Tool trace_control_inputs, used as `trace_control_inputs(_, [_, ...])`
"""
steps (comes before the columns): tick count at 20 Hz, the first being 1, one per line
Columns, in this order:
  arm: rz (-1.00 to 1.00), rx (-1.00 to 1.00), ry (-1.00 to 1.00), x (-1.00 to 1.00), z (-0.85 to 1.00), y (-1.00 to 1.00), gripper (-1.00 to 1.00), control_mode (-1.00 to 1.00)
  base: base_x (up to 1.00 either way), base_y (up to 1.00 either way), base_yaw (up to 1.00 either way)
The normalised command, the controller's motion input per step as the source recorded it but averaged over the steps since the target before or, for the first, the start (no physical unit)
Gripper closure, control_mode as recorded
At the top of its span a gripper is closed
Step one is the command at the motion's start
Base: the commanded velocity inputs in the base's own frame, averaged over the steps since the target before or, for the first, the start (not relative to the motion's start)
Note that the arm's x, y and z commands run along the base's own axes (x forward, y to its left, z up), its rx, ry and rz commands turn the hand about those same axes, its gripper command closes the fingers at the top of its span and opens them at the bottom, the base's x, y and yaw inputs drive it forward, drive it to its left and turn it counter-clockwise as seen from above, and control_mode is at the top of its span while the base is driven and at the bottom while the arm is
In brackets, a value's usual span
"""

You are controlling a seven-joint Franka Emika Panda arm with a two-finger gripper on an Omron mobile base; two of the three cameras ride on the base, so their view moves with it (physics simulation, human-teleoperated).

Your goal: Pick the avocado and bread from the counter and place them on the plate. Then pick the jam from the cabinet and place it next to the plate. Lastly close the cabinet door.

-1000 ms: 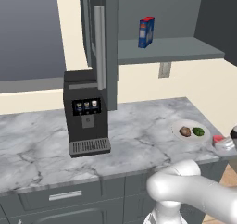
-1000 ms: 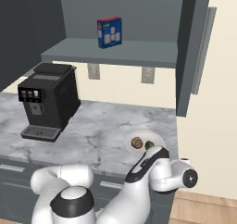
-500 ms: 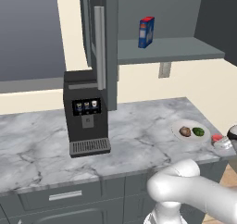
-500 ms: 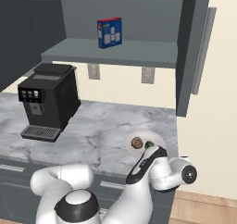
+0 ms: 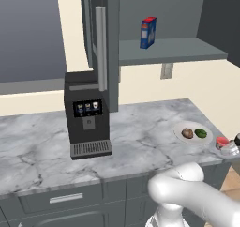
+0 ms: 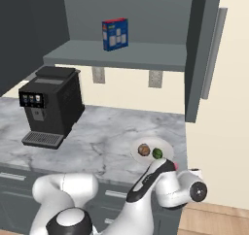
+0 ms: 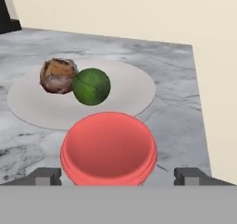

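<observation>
The red jam (image 7: 109,149) stands on the marble counter (image 7: 176,79), just in front of the pale plate (image 7: 134,86). My gripper (image 7: 118,176) is open, with one fingertip on each side of the jar and a gap to it on both sides. On the plate the brown bread (image 7: 58,75) and the green avocado (image 7: 91,86) lie close together. From the left base view the plate (image 5: 193,126) sits near the counter's right end, with the jam (image 5: 222,142) and the gripper (image 5: 232,147) beside it. The cabinet (image 5: 159,15) is open, its door (image 5: 101,48) swung outward.
A blue-and-red box (image 5: 147,32) stands on the cabinet shelf. A black coffee machine (image 5: 86,113) sits on the counter to the left of the plate. The right cabinet door (image 6: 204,49) hangs open above the counter's end, where the counter (image 6: 112,142) meets the wall.
The jaws have opened off the jam, which stays standing beside the plate. The hand and arm have barely shifted.
</observation>
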Motion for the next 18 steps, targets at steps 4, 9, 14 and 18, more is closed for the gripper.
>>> trace_control_inputs(4, [-0.01,-0.11,-0.03,-0.01,0.12,0.08,-1.0,-1.0,0.0,0.0,0.0])
trace_control_inputs(9, [-0.02,-0.07,-0.11,-0.3,0.49,0.05,-1.0,-1.0,0.0,0.0,0.0])
trace_control_inputs(14, [0.0,-0.02,-0.07,-0.5,0.68,0.27,-1.0,-1.0,0.0,0.0,0.0])
trace_control_inputs(18, [0.0,-0.05,0.0,-0.5,0.63,0.58,-1.0,-1.0,0.0,0.0,0.0])
